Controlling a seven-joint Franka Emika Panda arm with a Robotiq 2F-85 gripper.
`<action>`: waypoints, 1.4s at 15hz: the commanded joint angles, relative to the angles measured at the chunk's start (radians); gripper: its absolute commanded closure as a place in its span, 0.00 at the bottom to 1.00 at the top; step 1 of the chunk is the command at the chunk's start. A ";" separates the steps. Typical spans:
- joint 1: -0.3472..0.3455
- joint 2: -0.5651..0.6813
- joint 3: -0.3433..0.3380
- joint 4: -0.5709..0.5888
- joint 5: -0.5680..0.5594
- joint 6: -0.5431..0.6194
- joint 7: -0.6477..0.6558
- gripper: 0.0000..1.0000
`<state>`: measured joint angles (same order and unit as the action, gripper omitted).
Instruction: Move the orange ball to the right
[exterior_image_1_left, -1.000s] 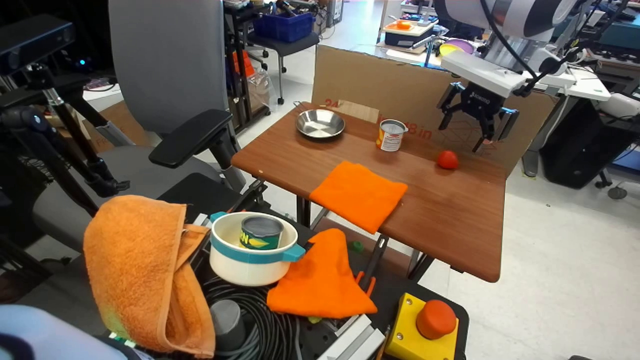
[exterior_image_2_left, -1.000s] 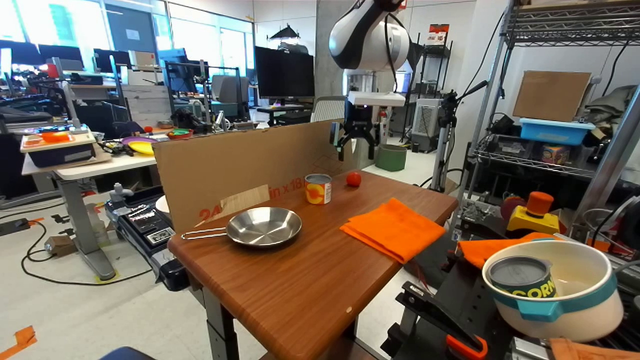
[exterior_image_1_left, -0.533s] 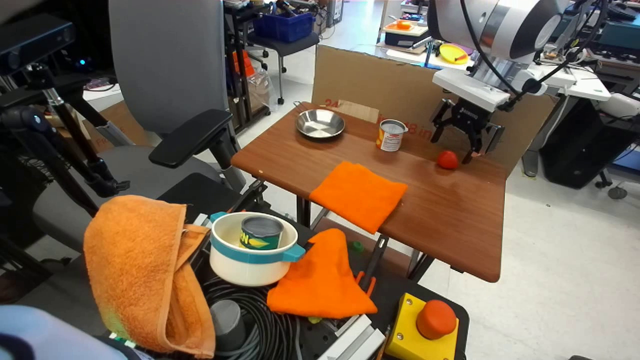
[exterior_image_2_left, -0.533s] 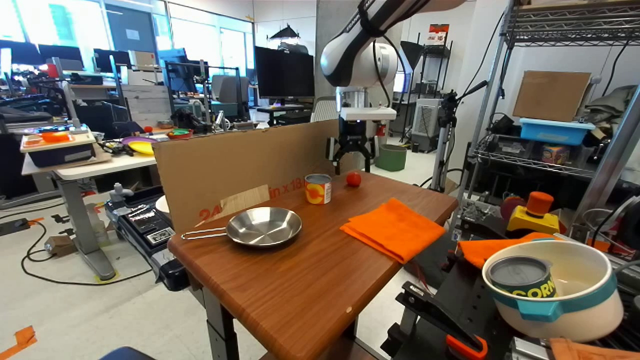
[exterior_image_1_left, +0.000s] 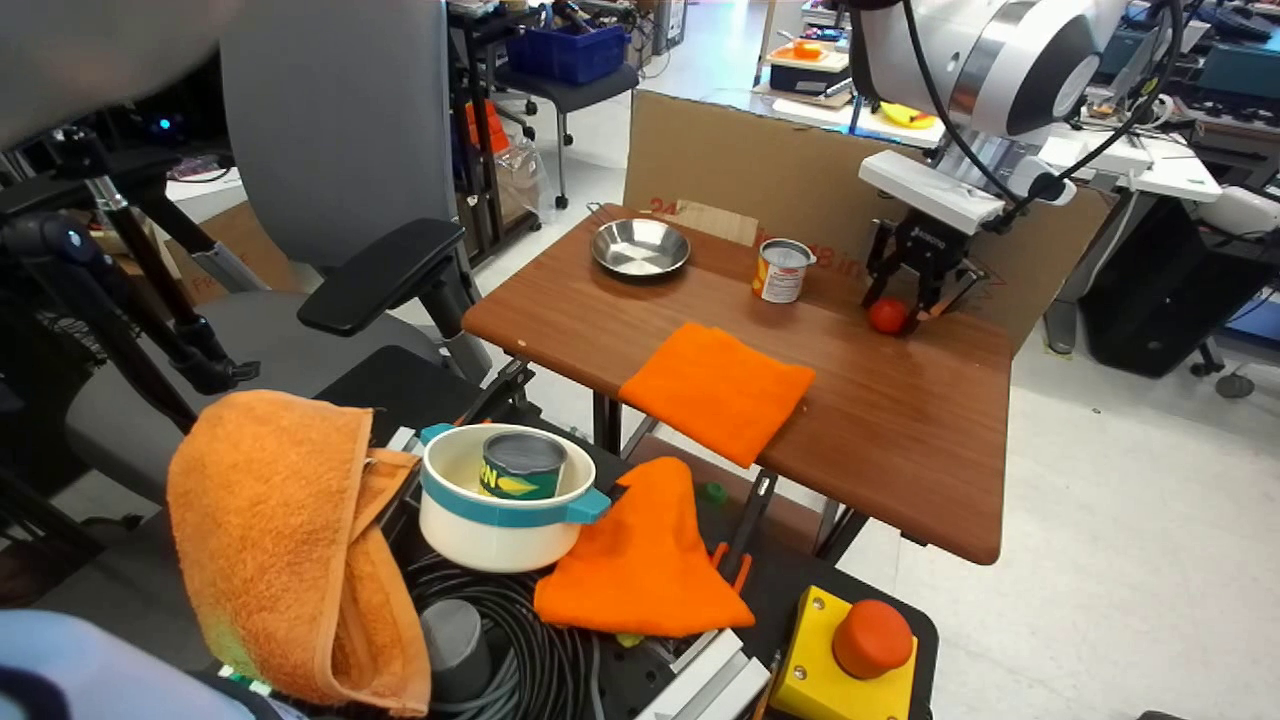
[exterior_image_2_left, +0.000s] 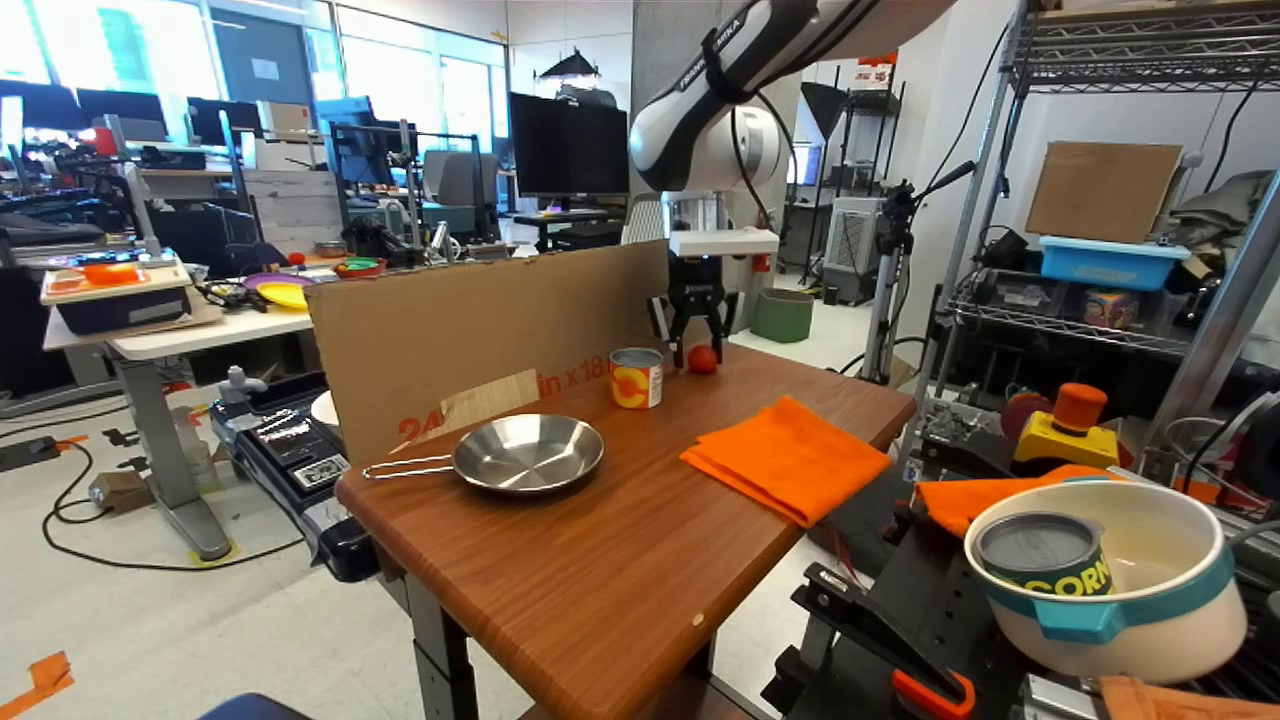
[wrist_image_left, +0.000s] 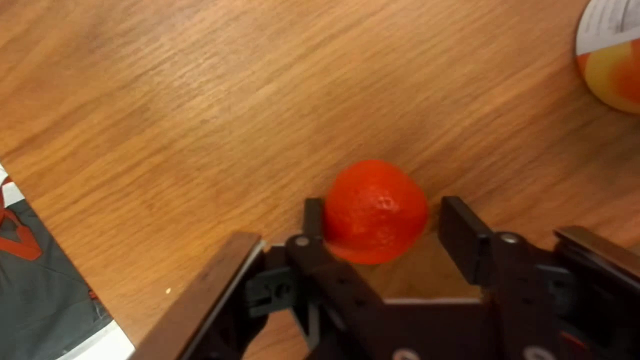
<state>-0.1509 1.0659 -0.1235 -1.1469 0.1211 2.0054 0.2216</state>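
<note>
The orange ball (wrist_image_left: 375, 212), small, red-orange and round, rests on the brown wooden table (exterior_image_1_left: 900, 450). My gripper (wrist_image_left: 384, 220) is down at table height with the ball between its fingers. In the wrist view the left finger (wrist_image_left: 313, 217) appears to touch the ball's side, while a narrow gap separates the ball from the right finger (wrist_image_left: 462, 240). The jaws stand partly apart, not closed on it. Both exterior views show the ball (exterior_image_1_left: 887, 317) low between the black fingertips, near the back of the table.
A food can (exterior_image_2_left: 637, 380) stands close to the ball, with a metal pan (exterior_image_2_left: 528, 455) farther along. A folded orange cloth (exterior_image_1_left: 722, 388) lies at the table's front edge. Behind the table rises a cardboard panel (exterior_image_1_left: 800, 170).
My gripper has come down from above the table to around the ball. Its jaws have narrowed from wide. The ball has shifted slightly to the left in both exterior views.
</note>
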 joint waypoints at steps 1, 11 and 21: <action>0.003 0.030 -0.009 0.074 -0.023 -0.013 0.024 0.69; -0.009 -0.226 -0.024 -0.203 -0.071 -0.014 -0.096 0.79; -0.002 -0.342 -0.120 -0.631 -0.286 0.138 -0.101 0.79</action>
<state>-0.1592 0.7925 -0.2308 -1.6323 -0.1183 2.0859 0.1349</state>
